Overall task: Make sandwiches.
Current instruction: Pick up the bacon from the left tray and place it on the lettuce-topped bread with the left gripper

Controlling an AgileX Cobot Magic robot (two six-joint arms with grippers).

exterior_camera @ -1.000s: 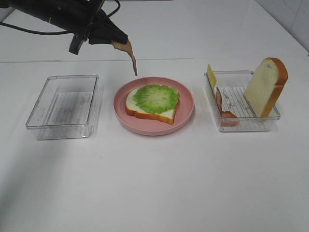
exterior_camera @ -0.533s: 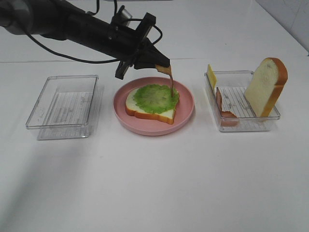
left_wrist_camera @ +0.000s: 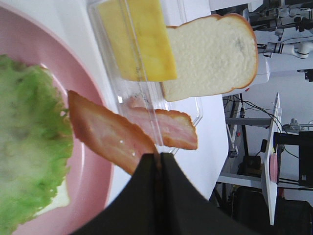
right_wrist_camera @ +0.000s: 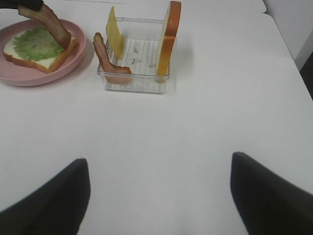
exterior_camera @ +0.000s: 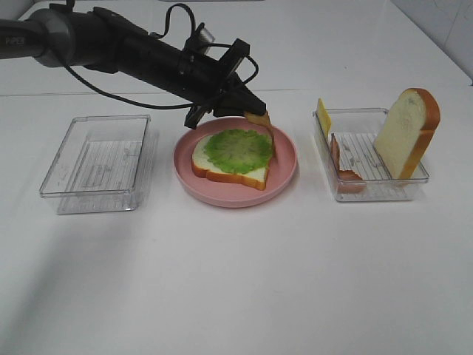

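Reading the arm's (exterior_camera: 111, 48) lettering beats me: too blurred. My left claw (exterior_camera: 255, 112) pinches a bacon strip (exterior_camera: 267, 133) touching the lettuce (exterior_camera: 236, 150) on the pink plate (exterior_camera: 284, 174). My right claw (right_wrist_camera: 159, 196) is spread over the white table (exterior_camera: 236, 281).

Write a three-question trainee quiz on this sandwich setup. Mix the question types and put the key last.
1. True or false: the left gripper is shut on a bacon strip.
2. Multiple choice: what covers the bottom bread slice on the pink plate? A) cheese B) lettuce C) nothing
3. Fill in: the right-hand tray holds a cheese slice, a second bacon strip and one slice of ____ standing on edge.

Key: 1 true. 2 B. 3 bread, the upright bread slice.
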